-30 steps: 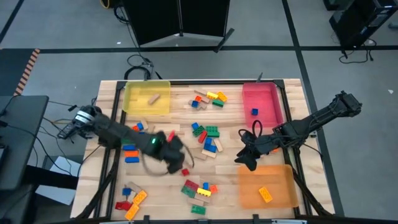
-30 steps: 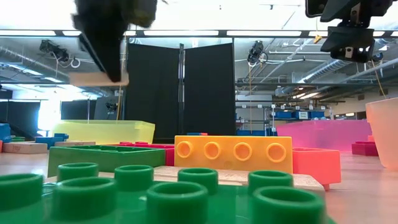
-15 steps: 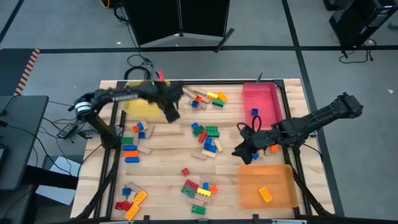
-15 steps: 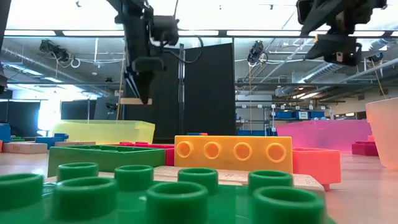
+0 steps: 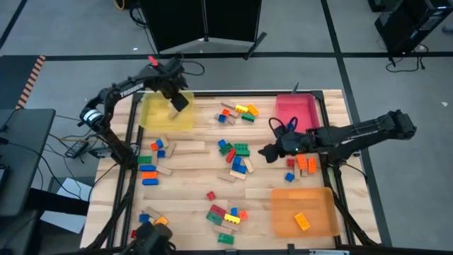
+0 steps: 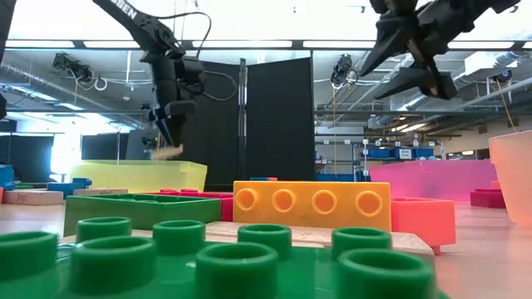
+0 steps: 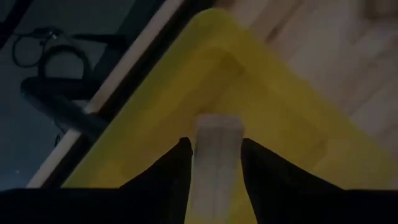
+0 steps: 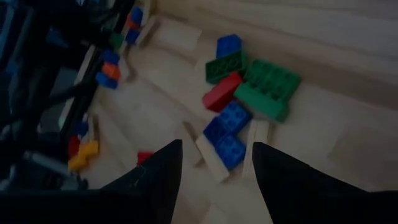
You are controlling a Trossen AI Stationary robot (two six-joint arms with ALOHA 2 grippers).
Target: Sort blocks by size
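Left arm has swung from mid-bench up to the far left corner since a second ago; left claw now hangs over the yellow tray, clenched on a tan wooden block that sticks out between its fingers, seen clearly in the left wrist view with the tray's corner right below. Right arm has slid toward the bench centre too; right claw hovers above the bench near the central cluster of bricks, fingers spread and nothing between them, the right wrist view looking down on green, red and blue bricks. Other blocks lie scattered over the bench: a group near the far edge, one by the left edge, one at the near edge. Orange tray holds one yellow brick; pink tray has a blue piece inside. Step looks like dropping the wooden block into the yellow tray. Risks, as a guess: block is held close to the tray's corner, so a release off-line could clip the rim and bounce it out or off the bench; right claw dropping into the tight cluster could pinch two bricks or shove neighbours aside.
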